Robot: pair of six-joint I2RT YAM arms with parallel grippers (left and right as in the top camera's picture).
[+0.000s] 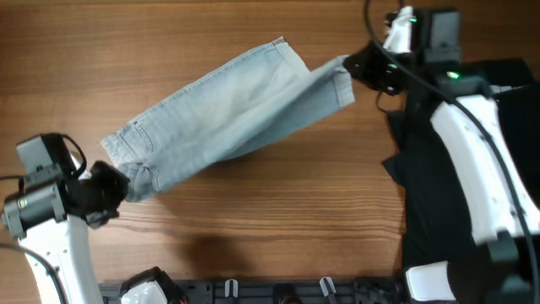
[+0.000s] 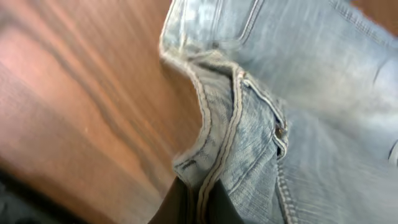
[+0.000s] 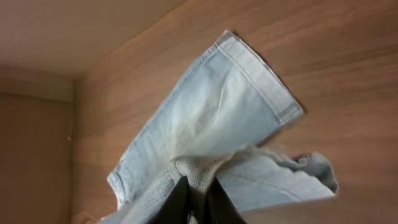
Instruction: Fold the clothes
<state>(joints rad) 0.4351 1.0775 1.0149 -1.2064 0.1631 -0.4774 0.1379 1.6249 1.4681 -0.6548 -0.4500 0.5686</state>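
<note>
The light blue denim shorts (image 1: 228,110) stretch diagonally across the wooden table, held taut between both arms. My left gripper (image 1: 118,187) is shut on the waistband end at the lower left; the left wrist view shows its fingers (image 2: 200,202) pinching the waistband seam (image 2: 230,124). My right gripper (image 1: 359,69) is shut on a leg hem at the upper right; the right wrist view shows its fingers (image 3: 198,198) clamping bunched denim (image 3: 211,112), with the other hemmed leg lying flat on the table.
Black garments (image 1: 439,177) lie in a pile at the right side of the table, under my right arm (image 1: 472,143). A dark rail with clips (image 1: 278,291) runs along the front edge.
</note>
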